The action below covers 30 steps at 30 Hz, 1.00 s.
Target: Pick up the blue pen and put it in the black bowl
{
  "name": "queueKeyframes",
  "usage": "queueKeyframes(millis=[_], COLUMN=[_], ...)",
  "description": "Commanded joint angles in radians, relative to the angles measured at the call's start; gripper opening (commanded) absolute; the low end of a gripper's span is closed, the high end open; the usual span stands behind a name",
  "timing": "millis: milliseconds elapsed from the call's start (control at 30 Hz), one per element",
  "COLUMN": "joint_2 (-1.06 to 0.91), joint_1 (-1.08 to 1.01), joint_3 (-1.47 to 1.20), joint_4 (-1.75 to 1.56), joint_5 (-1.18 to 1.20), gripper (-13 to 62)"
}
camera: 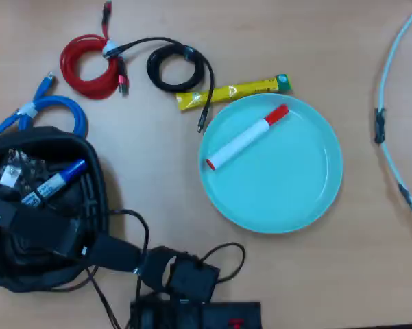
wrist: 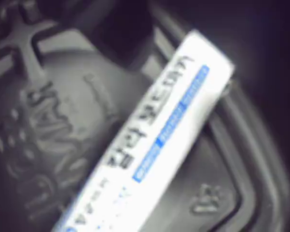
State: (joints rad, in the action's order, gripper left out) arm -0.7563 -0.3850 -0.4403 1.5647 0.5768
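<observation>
The blue pen (camera: pixel 58 179), a white marker with a blue cap, lies slanted inside the black bowl (camera: pixel 62 137) at the left of the overhead view, cap toward the upper right. In the wrist view its printed barrel (wrist: pixel 169 130) fills the frame diagonally, blurred, above the bowl's embossed bottom (wrist: pixel 62 145). My gripper (camera: pixel 24 185) is inside the bowl at the pen's white end, and the arm covers the bowl's lower part. The jaws do not show clearly, so I cannot tell whether they hold the pen.
A turquoise plate (camera: pixel 295 199) at centre right holds a red-capped white marker (camera: pixel 247 137). A yellow sachet (camera: pixel 233 90), a black cable coil (camera: pixel 153 68), a red cable coil (camera: pixel 72 75) and a blue cable (camera: pixel 62 106) lie behind. A white cable (camera: pixel 387 89) runs along the right edge. The arm's base (camera: pixel 192 301) is at the bottom.
</observation>
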Motion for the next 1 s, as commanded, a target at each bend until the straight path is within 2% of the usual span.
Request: queueKeyframes(millis=[0,300,500,733,967], joint_2=[-0.135,-0.29,-0.373,-0.371,-0.374], joint_1=[-0.028,-0.156,-0.341,-0.571,-0.715], joint_3=[0.078,0.074,0.067,0.074,0.025], joint_4=[0.014,0.098,0.117,0.106,0.138], joint_5=[0.008,-0.216,-0.38,-0.615,-0.658], gripper=[57.4,57.3,57.4,57.5,57.5])
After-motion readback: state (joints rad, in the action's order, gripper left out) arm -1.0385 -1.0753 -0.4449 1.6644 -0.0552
